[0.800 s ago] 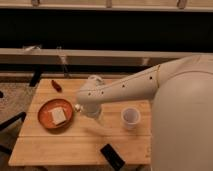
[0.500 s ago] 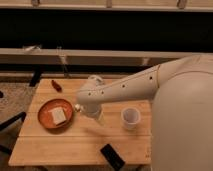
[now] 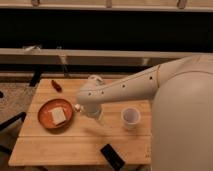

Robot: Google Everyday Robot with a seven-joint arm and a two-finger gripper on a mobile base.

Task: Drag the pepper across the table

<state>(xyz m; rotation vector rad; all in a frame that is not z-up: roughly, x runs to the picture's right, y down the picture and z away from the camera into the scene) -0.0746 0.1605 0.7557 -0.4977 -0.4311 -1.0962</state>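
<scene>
Dark wall panels and a pale rail run behind the light wooden table [image 3: 75, 142]. From the right, the robot's bulky white arm [image 3: 135, 87] reaches over the tabletop, and its gripper [image 3: 92, 112] hangs at mid-table, just right of the orange plate [image 3: 44, 111]; whether it is apart or together cannot be told. A white square [image 3: 59, 116] lies on the plate. A white cup [image 3: 130, 116] stands right of the gripper. A black object [image 3: 112, 156] lies at the near edge. The pepper [image 3: 56, 85] lies near the far left corner, well apart from the gripper.
</scene>
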